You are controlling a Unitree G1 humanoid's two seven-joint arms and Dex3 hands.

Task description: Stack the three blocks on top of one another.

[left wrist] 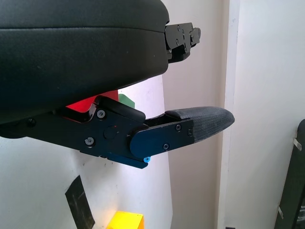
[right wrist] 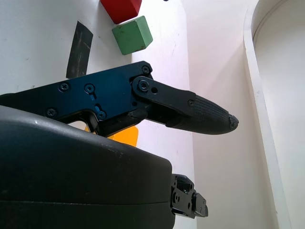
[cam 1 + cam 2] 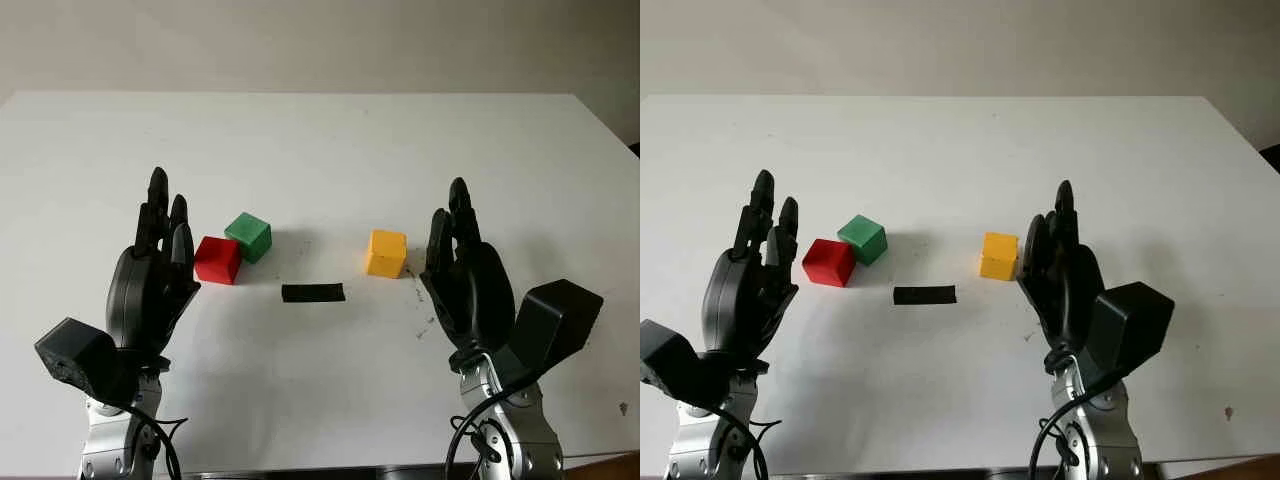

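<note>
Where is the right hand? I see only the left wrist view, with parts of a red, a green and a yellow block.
Observer: The right hand is open, beside the yellow block, on its right.
Operator: Is any block stacked already?
Observer: No. The red block, the green block and the yellow block each lie on the table.
Operator: How near is my left hand to the red block?
Observer: The left hand is open, close beside the red block, on its left.
</note>
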